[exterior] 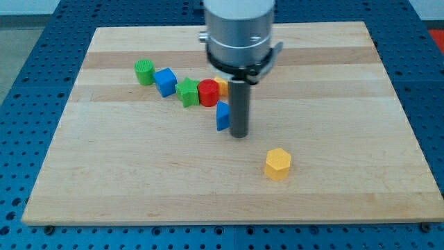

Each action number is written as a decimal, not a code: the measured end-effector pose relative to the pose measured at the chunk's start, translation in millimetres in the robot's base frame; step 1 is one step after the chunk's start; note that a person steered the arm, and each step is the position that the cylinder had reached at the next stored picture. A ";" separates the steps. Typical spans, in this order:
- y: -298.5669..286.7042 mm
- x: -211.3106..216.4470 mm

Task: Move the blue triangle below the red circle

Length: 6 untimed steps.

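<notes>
A wooden worktop (83, 187) is shown from above and in front, with a dark rod hanging from a grey arm near the middle. No end effector with jaws is fitted, so nothing can be said to be apart, together or clamped; only my tip (239, 134) is seen, resting on the worktop just to the right of the blue triangle (223, 116), touching it or nearly so.

The blue triangle lies near the worktop's centre, below and to the right of the red circle (208, 92) and close to it, so the task is judged nearly met.

Risks are judged as follows. If the tip is driven too far toward the left edge, the triangle could be slid past the spot below the red circle. If it is pushed toward the far edge, the red circle and the green star (186, 92) beside it could be knocked out of their row. A yellow block (221, 86), partly hidden behind the rod, could also be disturbed.

Counted: one blue triangle, one blue cube (165, 81), one red circle, one green star, one green cylinder (144, 71), one yellow hexagon (277, 164) alone nearer the near edge, one partly hidden yellow block.
</notes>
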<state>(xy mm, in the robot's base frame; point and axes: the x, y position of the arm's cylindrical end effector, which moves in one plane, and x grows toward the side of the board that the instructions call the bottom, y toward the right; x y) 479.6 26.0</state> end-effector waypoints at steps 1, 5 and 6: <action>24.5 -0.6; -47.7 -2.4; -20.7 5.1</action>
<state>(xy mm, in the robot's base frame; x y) 484.7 5.3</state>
